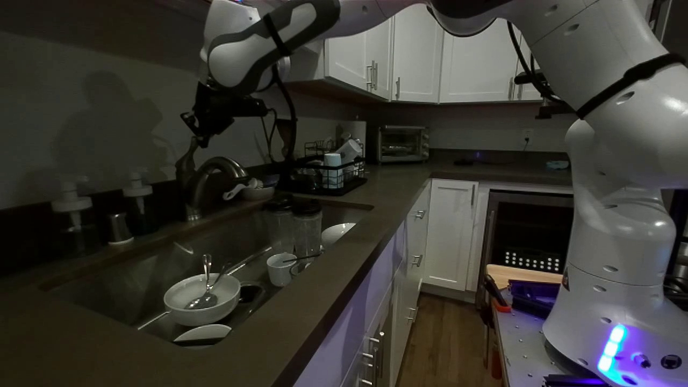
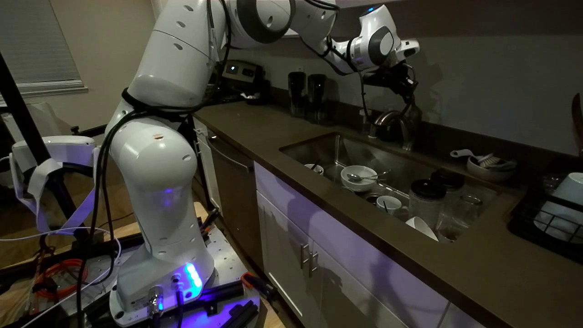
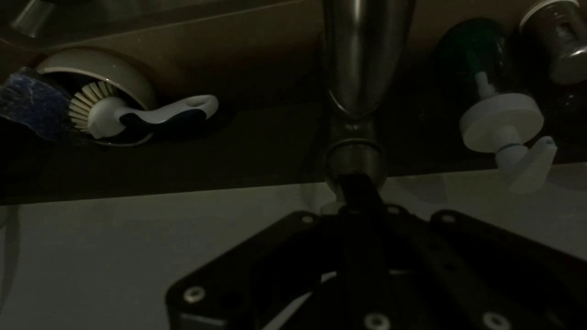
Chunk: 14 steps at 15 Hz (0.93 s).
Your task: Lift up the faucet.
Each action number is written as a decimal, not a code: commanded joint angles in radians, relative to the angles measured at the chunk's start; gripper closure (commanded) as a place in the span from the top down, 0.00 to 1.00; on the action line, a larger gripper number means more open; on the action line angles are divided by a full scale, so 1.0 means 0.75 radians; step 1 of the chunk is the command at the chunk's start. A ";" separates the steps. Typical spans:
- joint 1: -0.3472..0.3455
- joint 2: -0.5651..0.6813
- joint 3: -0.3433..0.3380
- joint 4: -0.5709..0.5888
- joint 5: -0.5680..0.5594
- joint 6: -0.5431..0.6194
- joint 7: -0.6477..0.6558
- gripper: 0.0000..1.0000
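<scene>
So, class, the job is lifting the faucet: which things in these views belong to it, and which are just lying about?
Belongs to the job:
kitchen faucet
Robotiq gripper

Just lying about:
dish brush
pump dispenser
white mug
spoon
white bowl
black-lidded jars

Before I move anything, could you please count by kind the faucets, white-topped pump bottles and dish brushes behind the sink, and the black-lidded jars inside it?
Faucet: 1
White-topped pump bottles: 2
Dish brush: 1
Black-lidded jars: 2
Total: 6
</scene>
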 commanded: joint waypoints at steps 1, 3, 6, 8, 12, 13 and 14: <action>-0.017 -0.033 0.030 -0.014 0.028 -0.047 -0.061 0.00; -0.005 -0.024 0.012 -0.011 0.005 -0.010 -0.033 0.00; -0.008 -0.019 0.015 -0.014 0.009 0.049 -0.033 0.00; -0.004 -0.018 0.009 -0.016 0.004 0.087 -0.026 0.00; 0.022 -0.010 -0.026 -0.024 -0.033 0.126 0.012 0.00; 0.024 -0.008 -0.029 -0.026 -0.035 0.141 0.013 0.00; 0.026 -0.007 -0.031 -0.030 -0.034 0.154 0.014 0.00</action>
